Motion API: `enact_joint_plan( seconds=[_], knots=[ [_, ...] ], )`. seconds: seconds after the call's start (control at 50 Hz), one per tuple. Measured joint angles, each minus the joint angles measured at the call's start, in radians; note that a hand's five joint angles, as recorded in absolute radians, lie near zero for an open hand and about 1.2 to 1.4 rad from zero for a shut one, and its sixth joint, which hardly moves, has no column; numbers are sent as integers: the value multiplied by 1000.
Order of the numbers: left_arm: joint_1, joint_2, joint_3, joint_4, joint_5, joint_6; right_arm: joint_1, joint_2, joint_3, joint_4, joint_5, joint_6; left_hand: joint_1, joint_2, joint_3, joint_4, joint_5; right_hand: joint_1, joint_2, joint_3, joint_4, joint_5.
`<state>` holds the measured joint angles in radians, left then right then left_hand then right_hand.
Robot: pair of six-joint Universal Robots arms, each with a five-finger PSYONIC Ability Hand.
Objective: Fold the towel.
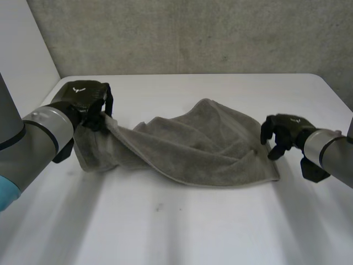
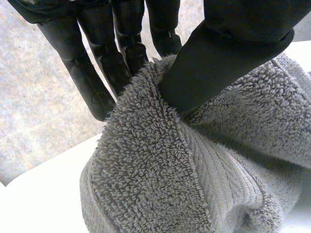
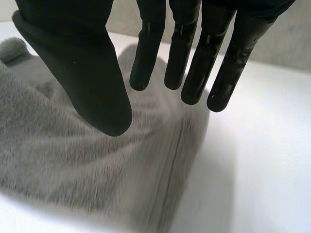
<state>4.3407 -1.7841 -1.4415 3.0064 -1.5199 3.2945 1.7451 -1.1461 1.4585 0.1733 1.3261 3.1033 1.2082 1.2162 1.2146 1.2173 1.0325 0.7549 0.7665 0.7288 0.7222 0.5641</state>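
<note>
A grey terry towel (image 1: 193,146) lies crumpled across the middle of the white table (image 1: 182,232). My left hand (image 1: 88,102) holds its left end lifted off the table. In the left wrist view the towel's edge (image 2: 146,145) is pinched between the thumb (image 2: 218,58) and the fingers (image 2: 92,73). My right hand (image 1: 282,132) hovers just beside the towel's right end, with nothing in it. In the right wrist view its fingers (image 3: 194,63) and thumb (image 3: 92,77) hang straight and apart above the towel's corner (image 3: 121,165).
A grey concrete wall (image 1: 193,33) stands behind the table's far edge. Bare table top lies in front of the towel and to its right (image 3: 262,170).
</note>
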Motion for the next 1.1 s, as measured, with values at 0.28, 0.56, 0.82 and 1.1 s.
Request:
enact_joint_plan(
  seconds=[0.28, 0.56, 0.82, 1.1],
  knots=[
    [0, -3, -34, 6, 4, 5, -49, -80, 216, -92, -23, -56, 0, 0, 0, 0, 0, -174, -191, -186, -173, -178],
    [3, -4, -55, 23, 4, 5, -56, -63, 391, -390, -95, -184, 0, 0, 0, 0, 0, -200, -220, -204, -200, -207],
    [3, -3, -66, 37, 4, 7, -54, 15, 361, -442, -90, -273, 0, 0, 0, 0, 0, -20, -33, -11, -6, -44],
    [24, 38, -36, 33, 2, 6, -61, -134, 199, -441, -23, -256, 0, 0, 0, 0, 0, 391, 559, 622, 631, 455]
  ],
)
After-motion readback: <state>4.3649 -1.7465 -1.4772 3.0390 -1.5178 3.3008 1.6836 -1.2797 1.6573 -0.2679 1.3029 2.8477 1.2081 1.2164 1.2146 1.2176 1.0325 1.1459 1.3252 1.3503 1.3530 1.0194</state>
